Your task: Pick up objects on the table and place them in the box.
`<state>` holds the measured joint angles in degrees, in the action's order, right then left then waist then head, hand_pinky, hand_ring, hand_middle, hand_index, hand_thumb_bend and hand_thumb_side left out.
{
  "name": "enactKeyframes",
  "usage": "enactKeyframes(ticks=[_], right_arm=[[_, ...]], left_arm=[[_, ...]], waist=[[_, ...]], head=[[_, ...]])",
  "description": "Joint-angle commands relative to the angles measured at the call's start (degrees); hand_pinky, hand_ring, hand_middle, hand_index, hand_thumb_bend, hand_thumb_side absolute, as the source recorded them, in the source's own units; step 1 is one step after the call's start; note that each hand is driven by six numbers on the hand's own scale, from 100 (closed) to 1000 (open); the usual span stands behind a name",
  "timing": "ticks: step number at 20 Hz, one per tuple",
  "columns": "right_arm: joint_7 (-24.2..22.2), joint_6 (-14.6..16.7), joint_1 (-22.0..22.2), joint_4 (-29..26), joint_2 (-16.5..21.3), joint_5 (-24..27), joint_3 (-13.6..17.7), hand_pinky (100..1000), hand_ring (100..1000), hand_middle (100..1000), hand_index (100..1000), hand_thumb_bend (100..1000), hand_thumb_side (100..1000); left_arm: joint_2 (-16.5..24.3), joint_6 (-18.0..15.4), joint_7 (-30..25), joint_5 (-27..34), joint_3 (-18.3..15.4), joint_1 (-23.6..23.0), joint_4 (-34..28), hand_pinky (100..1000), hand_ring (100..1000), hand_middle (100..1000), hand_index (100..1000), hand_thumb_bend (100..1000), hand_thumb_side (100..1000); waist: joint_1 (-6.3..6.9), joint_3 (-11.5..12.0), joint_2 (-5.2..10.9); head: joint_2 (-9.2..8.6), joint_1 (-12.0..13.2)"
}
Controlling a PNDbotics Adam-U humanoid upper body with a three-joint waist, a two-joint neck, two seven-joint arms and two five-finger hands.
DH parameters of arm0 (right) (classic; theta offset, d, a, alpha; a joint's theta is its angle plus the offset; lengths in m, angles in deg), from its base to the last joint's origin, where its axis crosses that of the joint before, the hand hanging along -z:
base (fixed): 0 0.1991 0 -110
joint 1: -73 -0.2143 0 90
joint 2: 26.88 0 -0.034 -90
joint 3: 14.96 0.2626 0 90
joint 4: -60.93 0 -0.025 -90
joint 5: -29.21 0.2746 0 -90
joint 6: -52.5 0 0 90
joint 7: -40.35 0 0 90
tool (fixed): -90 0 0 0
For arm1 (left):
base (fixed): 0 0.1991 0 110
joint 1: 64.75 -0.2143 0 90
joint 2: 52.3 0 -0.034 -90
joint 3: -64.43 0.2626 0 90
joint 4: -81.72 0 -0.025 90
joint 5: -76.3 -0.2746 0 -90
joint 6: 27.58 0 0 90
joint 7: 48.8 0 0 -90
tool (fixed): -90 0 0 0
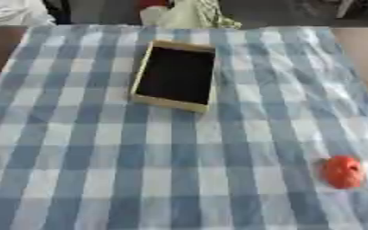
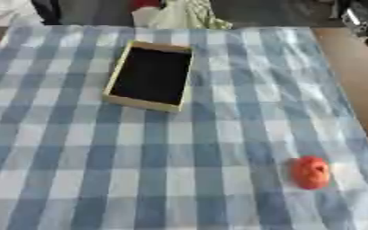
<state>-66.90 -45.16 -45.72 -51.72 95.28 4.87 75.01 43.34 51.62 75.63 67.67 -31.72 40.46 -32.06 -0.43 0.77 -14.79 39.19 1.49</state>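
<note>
Only part of your right hand shows, at the upper right edge of the right eye view, and the fingers of both hands are out of view, so their state cannot be told. The shallow rectangular box (image 1: 174, 76) with pale tan walls and a dark inside sits in the upper middle of the frame on the blue-and-white checked tablecloth (image 1: 101, 157). A small rounded orange-red object (image 1: 343, 171) lies at the lower right, well apart from the box

Orange-red object (image 1: 343, 171) too blurred to identify; box (image 1: 144, 72) interior only dark.
</note>
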Motion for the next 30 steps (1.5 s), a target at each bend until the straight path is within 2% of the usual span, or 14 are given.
enactKeyframes(ticks=[1, 11, 21, 30], right_arm=[[0.09, -0.07, -0.45, -0.76, 0.84, -0.33, 0.99, 779, 764, 658, 822, 100, 844], [-0.36, 0.2, -0.45, -0.85, 1.39, -0.11, 0.66, 787, 772, 669, 824, 100, 842], [-6.49, 0.54, -0.92, -1.06, 9.59, 3.54, -5.46, 816, 811, 722, 833, 100, 871], [-11.24, 0.7, -1.57, -1.93, 11.53, 5.99, -9.07, 821, 826, 741, 841, 100, 893]], left_arm=[[1.15, 0.0, -0.1, -0.05, -0.37, 0.5, -0.81, 740, 761, 705, 818, 563, 665], [1.2, 0.03, -0.11, -0.06, -0.35, 0.4, -0.81, 740, 761, 705, 818, 563, 665], [1.74, 0.11, -0.55, 0.09, 0.0, 0.31, -0.81, 740, 761, 705, 818, 563, 665], [2.06, 0.13, -0.86, 0.2, 0.17, 0.32, -0.81, 740, 761, 706, 818, 562, 665]], waist=[[0.01, -0.07, 0.83], [0.03, -0.12, 0.81], [-0.32, -0.51, 1.49], [-0.42, -0.51, 1.6]], head=[[-0.11, -0.06], [0.07, -0.11], [0.63, -0.71], [0.62, -0.95]])
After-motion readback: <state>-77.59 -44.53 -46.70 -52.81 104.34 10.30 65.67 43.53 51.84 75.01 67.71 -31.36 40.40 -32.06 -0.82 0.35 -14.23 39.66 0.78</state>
